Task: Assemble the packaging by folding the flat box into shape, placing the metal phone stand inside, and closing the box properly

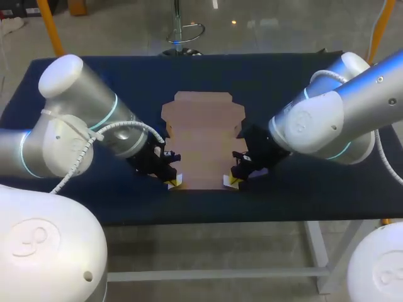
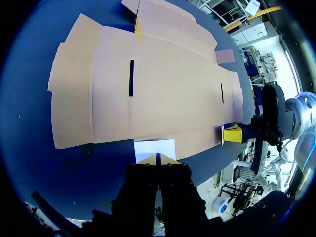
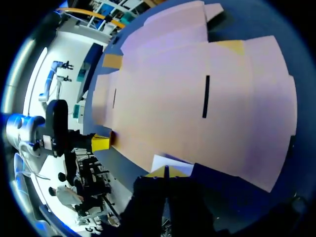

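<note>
One flat box [image 1: 204,141], a single brown cardboard blank not yet folded, is lying spread open at the middle of the dark blue table [image 1: 302,189], its flaps splaying towards the far side and its straight near edge facing the robot. Two narrow dark slits [image 2: 131,77] are showing in its panels, one towards each side. Two grippers are sitting at that near edge, one at each corner: the left gripper [image 1: 171,183] is resting at the near left corner and the right gripper [image 1: 231,182] at the near right corner. In each wrist view the two yellow tips are pressing together with only a thin seam between them, and a small white patch [image 2: 154,147] is lying just ahead of them across the cardboard's edge; whether any cardboard is caught between the tips cannot be told. The left arm [image 1: 69,126] and right arm [image 1: 340,119] are angling in low from opposite sides.
</note>
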You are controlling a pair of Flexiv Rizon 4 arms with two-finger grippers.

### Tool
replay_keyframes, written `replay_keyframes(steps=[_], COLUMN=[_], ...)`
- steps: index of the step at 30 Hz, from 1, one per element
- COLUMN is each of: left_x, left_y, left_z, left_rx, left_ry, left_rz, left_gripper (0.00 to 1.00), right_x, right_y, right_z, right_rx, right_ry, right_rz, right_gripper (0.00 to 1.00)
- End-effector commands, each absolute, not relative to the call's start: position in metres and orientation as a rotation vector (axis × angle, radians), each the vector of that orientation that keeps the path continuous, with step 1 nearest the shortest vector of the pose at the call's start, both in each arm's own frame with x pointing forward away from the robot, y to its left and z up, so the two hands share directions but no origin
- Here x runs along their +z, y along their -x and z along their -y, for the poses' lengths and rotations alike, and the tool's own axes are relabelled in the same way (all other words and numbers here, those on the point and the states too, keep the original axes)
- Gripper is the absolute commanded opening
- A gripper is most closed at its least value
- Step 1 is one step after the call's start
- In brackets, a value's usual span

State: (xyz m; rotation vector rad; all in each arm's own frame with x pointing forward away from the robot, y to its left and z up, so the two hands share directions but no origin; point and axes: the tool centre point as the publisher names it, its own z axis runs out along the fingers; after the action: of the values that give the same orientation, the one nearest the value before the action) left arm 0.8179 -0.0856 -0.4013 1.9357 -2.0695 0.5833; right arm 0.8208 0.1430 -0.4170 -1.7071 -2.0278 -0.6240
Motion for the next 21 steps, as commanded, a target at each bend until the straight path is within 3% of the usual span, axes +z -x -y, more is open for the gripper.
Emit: replay_keyframes(steps=[1, 21], left_x=[-0.409, -0.400], left_y=[-0.817, -0.814], left_z=[0.092, 0.094], left_rx=[0.570, 0.581], left_ry=[-1.961, -2.033], left_rz=[2.079, 2.073], left_gripper=[0.00, 0.00], right_x=[-0.422, -0.414], right_y=[-0.821, -0.822], right_z=[-0.148, -0.136], right_rx=[-0.603, -0.630], right_ry=[1.729, 1.749], right_rz=[2.041, 2.017], right_gripper=[0.00, 0.00])
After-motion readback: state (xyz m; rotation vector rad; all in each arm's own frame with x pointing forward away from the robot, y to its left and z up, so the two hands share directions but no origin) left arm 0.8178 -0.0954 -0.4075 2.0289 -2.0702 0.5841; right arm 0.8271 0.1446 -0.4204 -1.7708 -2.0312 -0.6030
